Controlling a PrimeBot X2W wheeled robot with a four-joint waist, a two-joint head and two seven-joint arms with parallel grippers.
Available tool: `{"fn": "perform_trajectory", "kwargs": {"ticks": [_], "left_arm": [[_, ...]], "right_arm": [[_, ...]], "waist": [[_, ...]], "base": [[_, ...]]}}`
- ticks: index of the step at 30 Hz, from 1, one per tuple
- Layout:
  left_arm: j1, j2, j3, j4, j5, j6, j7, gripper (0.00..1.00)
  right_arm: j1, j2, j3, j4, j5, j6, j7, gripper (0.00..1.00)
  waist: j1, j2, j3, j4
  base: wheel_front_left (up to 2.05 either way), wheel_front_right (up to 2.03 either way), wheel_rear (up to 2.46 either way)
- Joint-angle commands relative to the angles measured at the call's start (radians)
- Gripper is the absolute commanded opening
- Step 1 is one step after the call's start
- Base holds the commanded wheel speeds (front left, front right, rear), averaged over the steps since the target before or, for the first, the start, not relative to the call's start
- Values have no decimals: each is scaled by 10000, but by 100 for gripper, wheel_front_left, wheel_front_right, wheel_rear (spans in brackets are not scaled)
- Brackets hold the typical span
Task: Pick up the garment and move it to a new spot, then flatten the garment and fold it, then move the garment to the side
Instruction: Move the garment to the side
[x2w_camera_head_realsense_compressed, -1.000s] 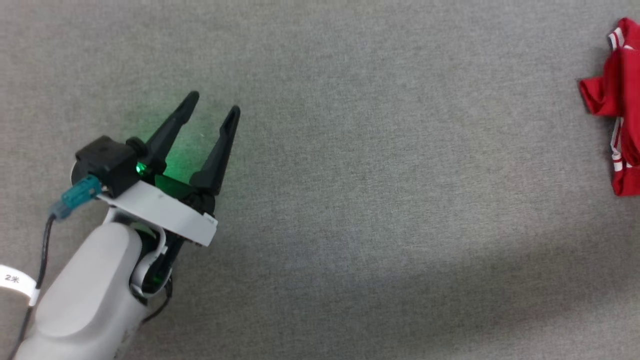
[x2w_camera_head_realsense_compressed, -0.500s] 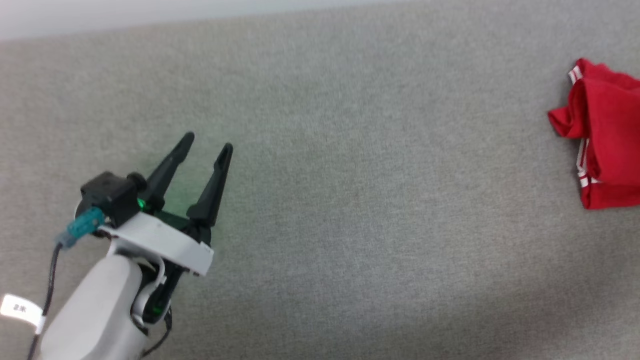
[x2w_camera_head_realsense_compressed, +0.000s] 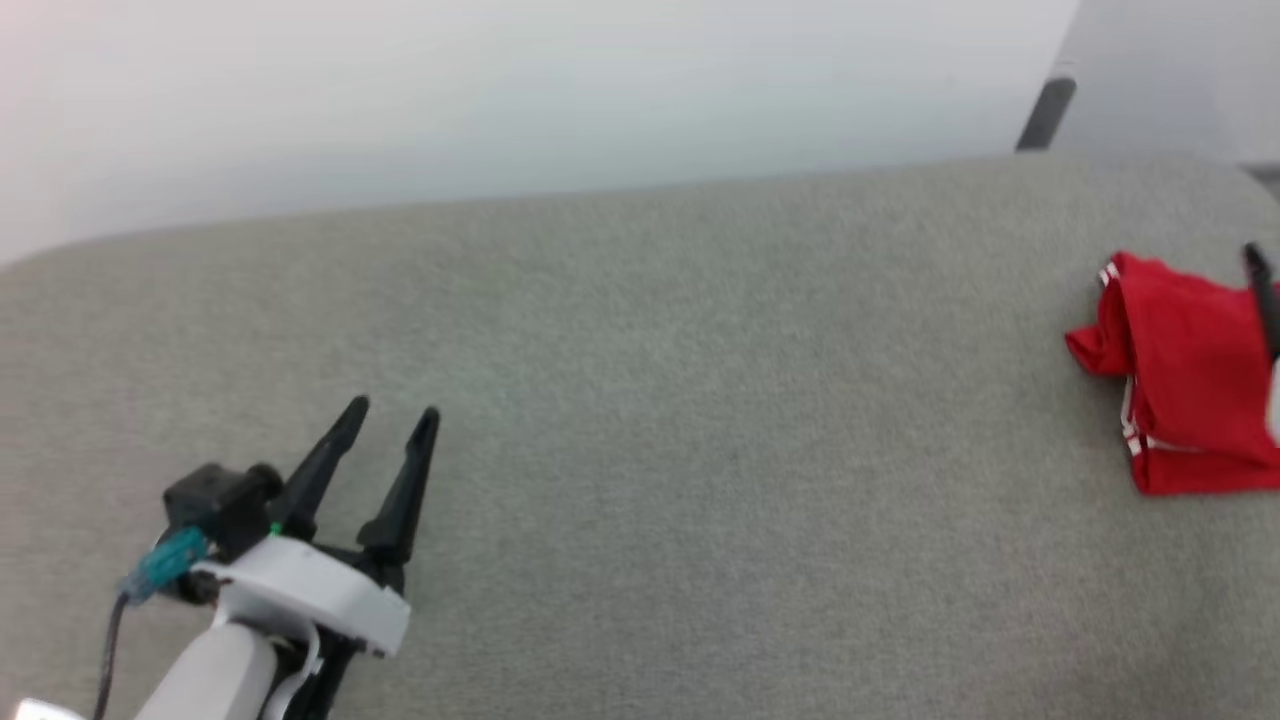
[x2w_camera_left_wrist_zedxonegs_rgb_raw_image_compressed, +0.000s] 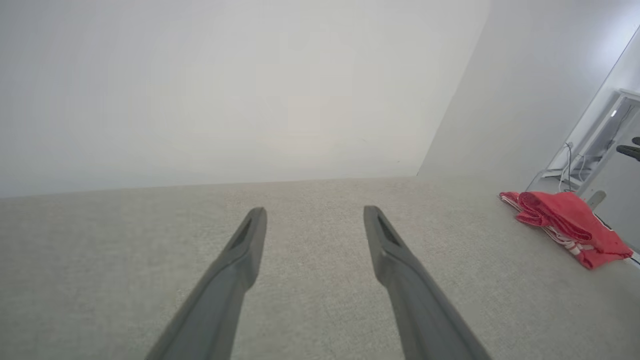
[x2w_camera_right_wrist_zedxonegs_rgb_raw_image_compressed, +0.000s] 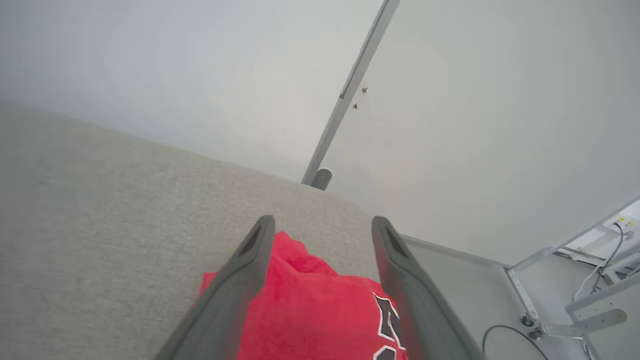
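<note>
Garment, bunched red, on grey surface

The left gripper points up and a bit right, fingers spread wide. The right gripper has its fingers spread wide too.

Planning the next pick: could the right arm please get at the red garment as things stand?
Likely yes: the open right tool is poised right over the garment, with nothing between them.
</note>
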Motion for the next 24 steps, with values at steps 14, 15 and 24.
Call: {"fn": "perform_trajectory", "kwargs": {"ticks": [14, 15, 24], "left_arm": [[2176, -154, 1730, -435, 556, 160, -5, 100], [2309, -170, 1851, -501, 617, 173, -5, 100], [3395, -424, 2955, -895, 1121, 183, -5, 100]], "right_arm": [[4140, 1343, -3472, -3463, -1224, -11, -69, 100], [4386, 1464, -3699, -3630, -1306, -11, -69, 100], [6447, 2565, -5406, -5147, -2308, -11, -71, 100]], "waist": [[0, 0, -1892, 1536], [0, 0, -1938, 1579], [0, 0, -2200, 1794]], "base": [[0, 0, 0], [0, 0, 0], [0, 0, 0]]}}
